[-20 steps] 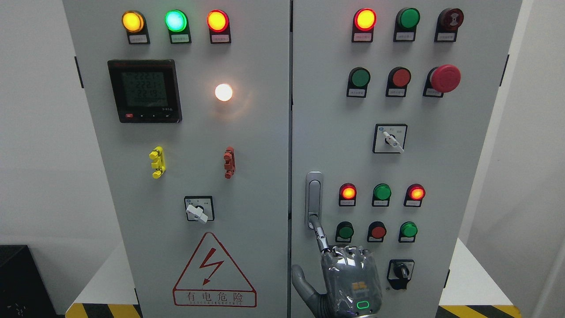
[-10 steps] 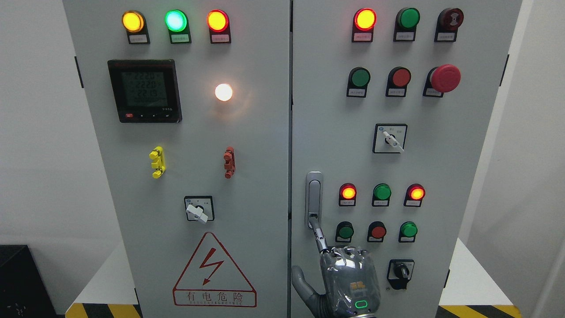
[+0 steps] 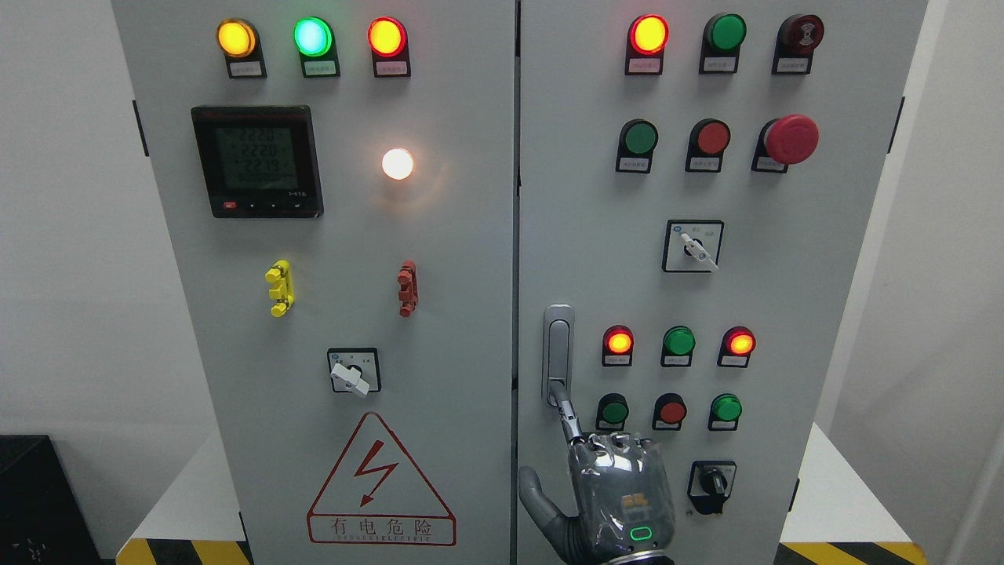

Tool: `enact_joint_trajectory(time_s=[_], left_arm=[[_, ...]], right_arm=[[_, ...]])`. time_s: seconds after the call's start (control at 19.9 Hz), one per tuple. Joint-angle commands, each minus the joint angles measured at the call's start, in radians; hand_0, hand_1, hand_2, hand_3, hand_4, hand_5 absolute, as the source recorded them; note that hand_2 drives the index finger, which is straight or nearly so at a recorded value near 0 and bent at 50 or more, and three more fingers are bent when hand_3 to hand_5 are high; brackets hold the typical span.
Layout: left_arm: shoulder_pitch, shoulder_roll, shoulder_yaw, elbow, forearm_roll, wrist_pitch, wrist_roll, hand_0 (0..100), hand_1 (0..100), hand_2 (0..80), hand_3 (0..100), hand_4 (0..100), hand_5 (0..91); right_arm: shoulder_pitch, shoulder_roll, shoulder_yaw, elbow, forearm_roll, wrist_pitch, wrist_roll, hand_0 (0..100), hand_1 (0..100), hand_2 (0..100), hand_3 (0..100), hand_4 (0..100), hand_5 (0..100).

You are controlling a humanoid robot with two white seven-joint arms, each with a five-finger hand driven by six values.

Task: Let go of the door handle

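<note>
White walls flanked a grey two-door electrical cabinet point(image 3: 439, 329) that filled most of the head view, standing on a pale floor with yellow-and-black hazard tape point(image 3: 184, 551) at its foot and a dark box point(image 3: 35, 502) at the lower left. Only one robot hand point(image 3: 608, 490) showed, rising from the bottom edge right of the middle, its back to the camera and a green light glowing near the wrist; I could not tell from which side its arm entered. Its index finger point(image 3: 569, 416) was stretched upward with the tip touching the lower end of the door handle point(image 3: 558, 353), a slim vertical metal handle at the left edge of the right-hand door. The other fingers were curled at the knuckles and the thumb point(image 3: 537, 498) stuck out to the left; nothing was gripped. Compared with a second before, the hand had barely shifted, the fingertip resting at the same spot on the handle. On the left door sat a digital meter point(image 3: 257, 161), a lit white lamp point(image 3: 398, 163) and a red warning triangle point(image 3: 380, 482).
</note>
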Motion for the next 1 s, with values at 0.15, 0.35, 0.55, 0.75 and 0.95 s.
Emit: enact_joint_trajectory(time_s=[0.15,0.35,0.55,0.75,0.95], left_arm=[[0.000,0.000,-0.020,-0.015,0.000,0.000,0.001,0,0,2.4,9,1,0.0],[0.000,0.000,-0.020,-0.017,0.000,0.000,0.001,0,0,2.5,9,1,0.0],[0.000,0.000,-0.020,-0.017,0.000,0.000,0.001,0,0,2.4,8,1,0.0],[0.000,0.000,-0.020,-0.017,0.000,0.000,0.001,0,0,2.4,8,1,0.0],[0.000,0.000,-0.020,-0.017,0.000,0.000,0.001,0,0,2.5,8,1,0.0]], right_arm=[[-0.004,0.000,-0.004,0.010,0.000,0.000,0.004,39,27,0,100,100,99],[-0.004,0.000,-0.005,0.013,0.000,0.000,0.006,39,27,0,100,100,99],[-0.003,0.000,-0.005,0.013,-0.002,0.000,0.016,38,27,0,100,100,99],[-0.003,0.000,-0.008,0.018,-0.002,0.000,0.016,38,27,0,100,100,99],[-0.004,0.000,-0.019,0.021,-0.003,0.000,0.018,39,27,0,100,100,99]])
